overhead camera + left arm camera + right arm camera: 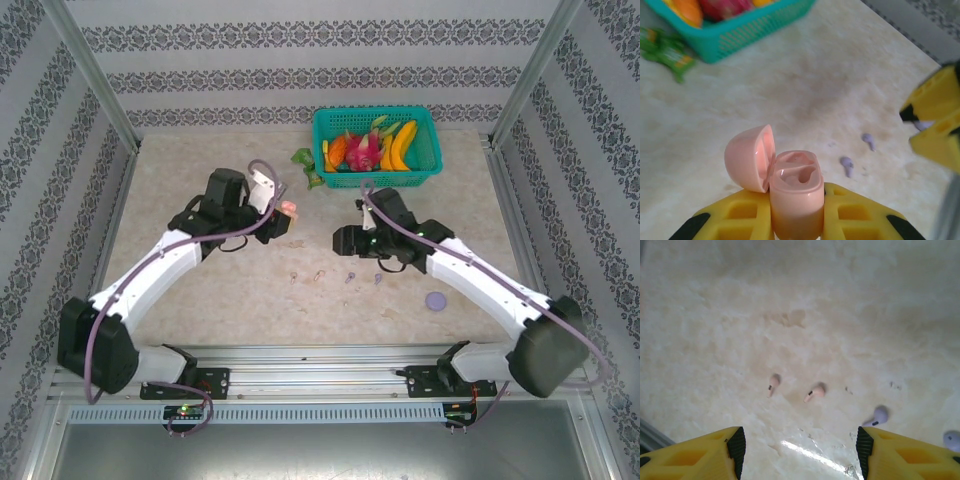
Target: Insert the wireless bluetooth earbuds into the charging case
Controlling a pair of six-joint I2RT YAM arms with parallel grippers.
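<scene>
My left gripper [796,202] is shut on the pale pink charging case [796,187], held up above the table with its lid [747,157] flipped open to the left; both sockets look empty. Two pink earbuds [774,381] [815,392] lie loose on the table, and two purple earbuds [879,415] [952,440] lie to their right. My right gripper [800,450] hovers open above the table, short of the pink pair, nothing between its fingers. From above, the left gripper [278,215] and right gripper [342,240] face each other, the earbuds [318,277] in a row nearer the arm bases.
A teal basket [432,150] of toy fruit stands at the back, with a green packet [305,160] beside its left corner. A round purple case [436,300] lies beside the right forearm. Metal frame posts and patterned walls close in the table.
</scene>
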